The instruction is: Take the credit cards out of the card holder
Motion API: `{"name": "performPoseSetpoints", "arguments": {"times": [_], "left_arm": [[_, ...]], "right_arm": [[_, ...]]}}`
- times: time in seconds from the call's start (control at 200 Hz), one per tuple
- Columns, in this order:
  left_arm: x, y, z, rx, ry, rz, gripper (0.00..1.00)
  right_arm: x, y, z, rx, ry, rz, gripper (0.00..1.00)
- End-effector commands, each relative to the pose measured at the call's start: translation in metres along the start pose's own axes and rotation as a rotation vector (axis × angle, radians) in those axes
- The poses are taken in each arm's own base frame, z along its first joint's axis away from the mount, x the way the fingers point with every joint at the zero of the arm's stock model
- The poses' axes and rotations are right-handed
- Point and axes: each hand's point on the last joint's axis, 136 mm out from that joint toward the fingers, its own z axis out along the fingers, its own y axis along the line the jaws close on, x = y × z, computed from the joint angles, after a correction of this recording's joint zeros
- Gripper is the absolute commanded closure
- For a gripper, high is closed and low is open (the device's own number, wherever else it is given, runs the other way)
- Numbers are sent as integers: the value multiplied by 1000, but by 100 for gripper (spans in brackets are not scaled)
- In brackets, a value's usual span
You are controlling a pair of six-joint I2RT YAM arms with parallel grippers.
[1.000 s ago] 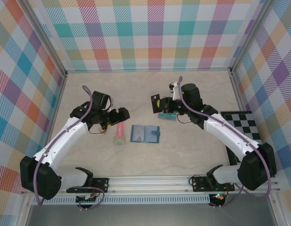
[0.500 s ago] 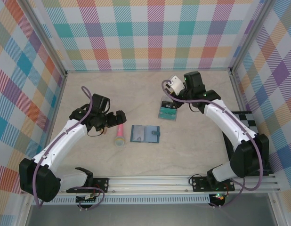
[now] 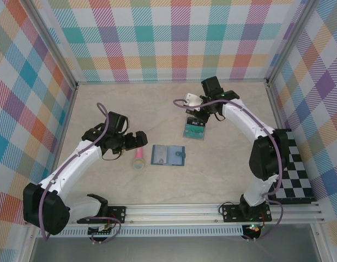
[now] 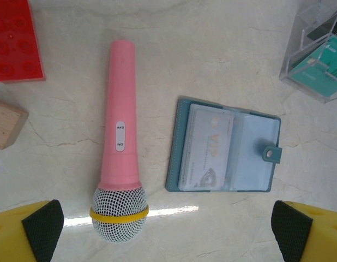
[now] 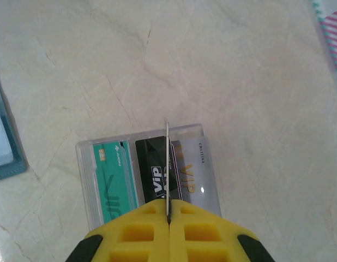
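Pinching an edge-on card (image 5: 167,158), right jaws clenched, left jaws released, "VIP" cards (image 5: 152,164) in clear tray (image 5: 85,180)

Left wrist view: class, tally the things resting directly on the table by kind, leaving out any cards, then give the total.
red brick: 1
wooden block: 1
pink microphone: 1
card holder: 1
clear tray: 1
Total: 5
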Motion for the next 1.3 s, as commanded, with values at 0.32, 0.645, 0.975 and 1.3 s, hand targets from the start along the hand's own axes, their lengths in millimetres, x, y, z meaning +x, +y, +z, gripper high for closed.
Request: {"name": "performPoseSetpoints", "arguments": {"times": [0.32, 0.645, 0.975, 1.3], "left_arm": [[3, -1, -1, 38, 7, -28, 0], [5, 0, 3, 38, 19, -23, 0], [7, 1, 4, 31, 25, -18, 0], [6, 1, 4, 33, 23, -20, 0]], "right_arm": [[12, 0, 34, -76, 85, -97, 100], [29, 1, 53, -73, 143, -118, 99], [34, 2, 62, -64, 144, -118, 85], [-4, -19, 17, 36, 15, 8, 70]]}}
